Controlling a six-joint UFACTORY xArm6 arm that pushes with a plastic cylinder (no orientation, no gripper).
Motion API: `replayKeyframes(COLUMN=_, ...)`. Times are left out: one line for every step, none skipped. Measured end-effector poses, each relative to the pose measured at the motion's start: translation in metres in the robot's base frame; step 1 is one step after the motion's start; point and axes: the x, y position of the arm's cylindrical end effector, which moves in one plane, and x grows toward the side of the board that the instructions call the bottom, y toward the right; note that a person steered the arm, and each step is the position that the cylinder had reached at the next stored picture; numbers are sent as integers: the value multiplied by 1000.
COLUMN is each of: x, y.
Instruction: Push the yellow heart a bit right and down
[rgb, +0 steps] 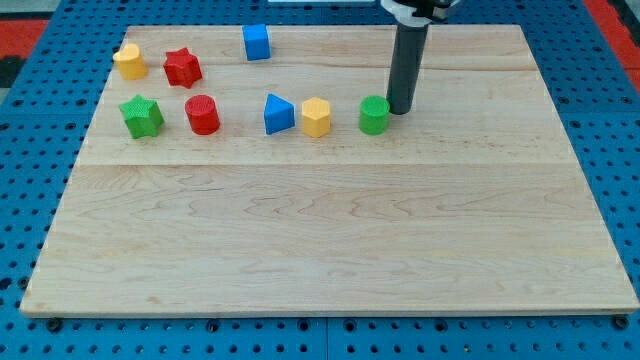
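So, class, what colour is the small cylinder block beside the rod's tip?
Green cylinder block, beside my tip, in the camera view.

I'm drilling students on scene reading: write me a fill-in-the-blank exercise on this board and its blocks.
1. My tip rests just to the view's right of the ____ cylinder.
2. The yellow heart lies just to the view's left of the red ____.
3. The blue triangle sits between the red cylinder and the ____ hexagon.
4. The block nearest the view's top is the blue ____.

Missing words: green; star; yellow; cube
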Motion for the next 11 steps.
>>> replayKeyframes(x=47, y=39)
replayKeyframes(x=100, y=-5)
replayKeyframes(x=102, y=-105)
replayKeyframes(x=97, y=-262)
replayKeyframes(x=56, y=-398)
replayKeyframes(x=-10, y=-398)
replayKeyframes(x=-87, y=-396)
replayKeyframes(x=-125, y=-353)
replayKeyframes(x=-96, y=-319)
replayKeyframes(x=-74, y=-302)
replayKeyframes(x=-69, y=-194)
